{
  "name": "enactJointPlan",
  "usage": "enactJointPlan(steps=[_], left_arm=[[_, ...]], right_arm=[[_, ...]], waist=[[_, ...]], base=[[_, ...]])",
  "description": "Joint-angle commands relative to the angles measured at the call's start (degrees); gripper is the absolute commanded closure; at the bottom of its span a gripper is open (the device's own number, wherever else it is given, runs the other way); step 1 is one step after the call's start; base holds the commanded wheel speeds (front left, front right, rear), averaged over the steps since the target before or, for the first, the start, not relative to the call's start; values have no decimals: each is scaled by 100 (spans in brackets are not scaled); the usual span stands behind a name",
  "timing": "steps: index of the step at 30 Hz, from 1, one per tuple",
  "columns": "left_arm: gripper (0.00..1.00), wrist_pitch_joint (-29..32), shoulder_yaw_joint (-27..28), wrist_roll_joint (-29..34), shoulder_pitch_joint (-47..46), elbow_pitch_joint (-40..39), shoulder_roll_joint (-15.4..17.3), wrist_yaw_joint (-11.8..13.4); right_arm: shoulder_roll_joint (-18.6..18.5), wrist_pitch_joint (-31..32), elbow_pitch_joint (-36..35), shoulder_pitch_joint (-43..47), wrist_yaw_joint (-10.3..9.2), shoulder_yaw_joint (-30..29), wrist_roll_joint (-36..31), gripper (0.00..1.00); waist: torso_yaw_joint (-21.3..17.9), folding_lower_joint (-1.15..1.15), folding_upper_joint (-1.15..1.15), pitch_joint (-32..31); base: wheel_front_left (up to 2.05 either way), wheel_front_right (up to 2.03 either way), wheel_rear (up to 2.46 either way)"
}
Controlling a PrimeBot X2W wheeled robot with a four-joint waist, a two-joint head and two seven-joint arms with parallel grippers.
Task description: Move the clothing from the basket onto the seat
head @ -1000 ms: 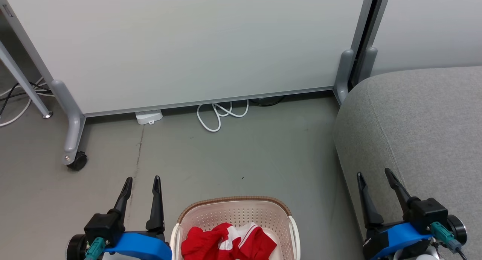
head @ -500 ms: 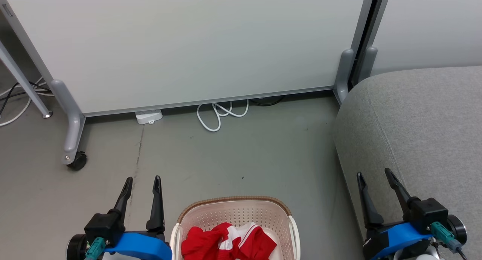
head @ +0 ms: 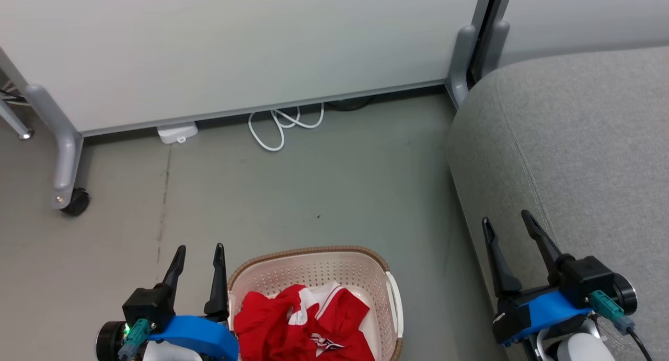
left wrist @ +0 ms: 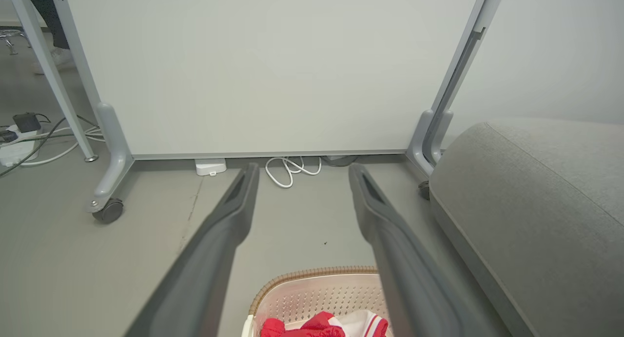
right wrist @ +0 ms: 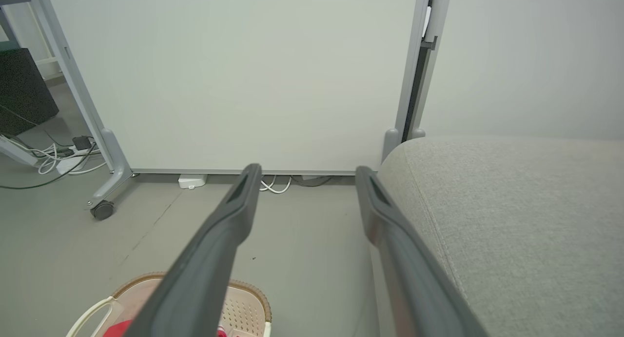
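Note:
Red-and-white clothing lies crumpled in the cream basket with its brown rim, on the floor at the bottom middle of the head view. The clothing and basket also show low in the left wrist view, and the basket at the bottom left of the right wrist view. The grey seat fills the right side. My left gripper stands open just left of the basket. Over the seat's front edge my right gripper is open too. Both hold nothing.
A white wheeled partition stands across the back, with a castor at the left. A looped white cable and a small white box lie at its foot. Bare grey floor lies between partition and basket.
The head camera has tilted down and turned a little, so the whole scene has shifted up and left and more of the basket shows. Both grippers stay open.

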Motion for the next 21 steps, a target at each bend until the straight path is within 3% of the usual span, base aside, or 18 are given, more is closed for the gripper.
enactJointPlan(steps=[1, 12, 21], left_arm=[[0, -18, -48, 37, -160, 191, 24, -29], [0, -18, -458, 102, -1194, 1764, 234, -100], [0, 85, -852, 43, -1895, 2904, 273, -108]], right_arm=[[-27, -24, -56, -125, 3, 30, 20, 0], [-21, -90, -330, -632, 3, 89, 163, 0], [-21, -125, -421, -917, 3, 165, 324, 0]], waist=[[-271, 0, 0, 392], [-827, 0, 0, 1713], [-1010, 0, 0, 2464]], base=[[0, 0, 0], [0, 0, 0], [0, 0, 0]])
